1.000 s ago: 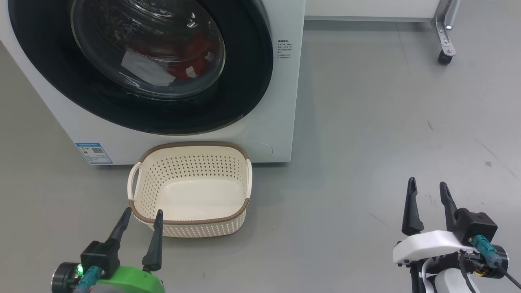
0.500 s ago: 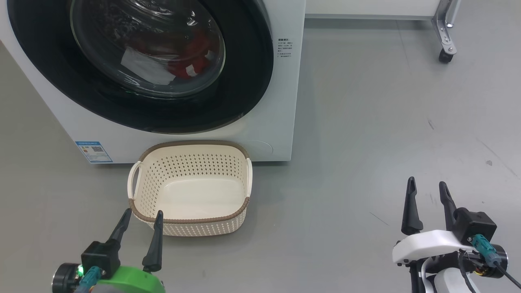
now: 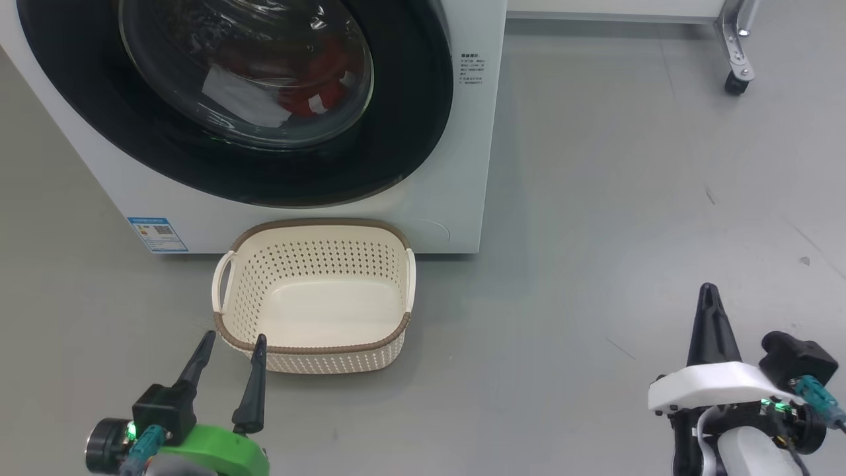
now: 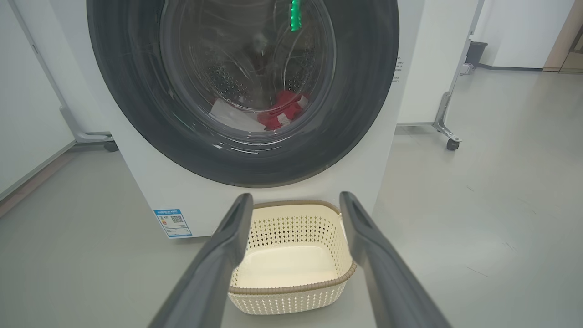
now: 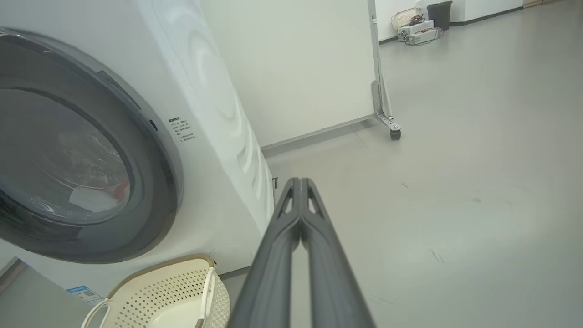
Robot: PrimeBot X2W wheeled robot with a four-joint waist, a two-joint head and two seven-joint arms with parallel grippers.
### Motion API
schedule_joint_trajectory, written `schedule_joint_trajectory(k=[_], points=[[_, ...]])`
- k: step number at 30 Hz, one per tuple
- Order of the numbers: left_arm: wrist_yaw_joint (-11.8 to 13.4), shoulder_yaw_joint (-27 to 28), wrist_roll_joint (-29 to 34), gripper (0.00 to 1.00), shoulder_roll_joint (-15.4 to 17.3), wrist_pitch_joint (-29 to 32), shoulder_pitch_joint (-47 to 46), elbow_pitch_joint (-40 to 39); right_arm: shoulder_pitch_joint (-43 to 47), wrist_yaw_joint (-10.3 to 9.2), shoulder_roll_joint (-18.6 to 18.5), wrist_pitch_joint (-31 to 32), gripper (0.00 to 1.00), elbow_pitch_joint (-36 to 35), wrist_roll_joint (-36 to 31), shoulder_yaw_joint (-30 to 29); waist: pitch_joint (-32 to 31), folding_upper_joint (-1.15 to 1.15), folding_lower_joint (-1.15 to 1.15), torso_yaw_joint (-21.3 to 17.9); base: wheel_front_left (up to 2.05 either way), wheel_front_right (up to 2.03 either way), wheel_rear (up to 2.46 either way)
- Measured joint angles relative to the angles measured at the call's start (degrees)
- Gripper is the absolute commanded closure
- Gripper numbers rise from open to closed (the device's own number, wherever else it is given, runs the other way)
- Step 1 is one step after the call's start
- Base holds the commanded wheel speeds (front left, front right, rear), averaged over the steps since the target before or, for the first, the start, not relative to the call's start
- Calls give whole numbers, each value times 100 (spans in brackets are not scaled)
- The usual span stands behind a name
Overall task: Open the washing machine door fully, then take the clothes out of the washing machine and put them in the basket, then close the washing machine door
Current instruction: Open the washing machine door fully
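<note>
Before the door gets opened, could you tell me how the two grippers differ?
The left gripper stands open; the right gripper is shut, fingers pressed together. The left has a green body, the right a white one. The left points at the basket; the right is off over bare floor. Both have long dark fingers and hold nothing.

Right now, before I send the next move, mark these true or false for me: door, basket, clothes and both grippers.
1. The washing machine door is shut: true.
2. The basket holds laundry: false. It is empty, and the red clothes lie inside the washing machine, behind the door.
3. The right gripper is open: false. It is shut, holding nothing.
4. The left gripper is open: true.
5. The basket stands on the floor before the washing machine: true.
</note>
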Motion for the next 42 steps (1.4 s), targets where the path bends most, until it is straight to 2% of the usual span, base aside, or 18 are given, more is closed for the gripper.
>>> schedule_joint_trajectory(k=[7,10,18,23,31,42], points=[[0,-51,-1,0,-4,0,-124,-16,-179,13,0,0,100,-193,1812,-175,174,0,0,83,0,0,0],[0,-115,-3,0,-7,0,-190,-35,-366,64,-5,0,100,-270,2847,-314,281,0,0,149,0,0,0],[0,-264,-37,0,-15,0,-381,-90,-939,69,-7,263,100,-360,4555,-638,556,0,0,327,0,0,0],[0,-358,-81,0,-18,0,-527,-122,-1433,53,-13,474,100,-427,4896,-822,763,0,0,471,0,0,0],[0,-486,-182,0,-25,0,-751,-156,-2215,0,-47,924,100,-514,5029,-934,1096,0,0,746,0,0,0],[0,-613,-282,0,-34,0,-998,-208,-3327,-51,-422,1694,100,-477,5021,-721,1562,0,0,1090,0,0,0]])
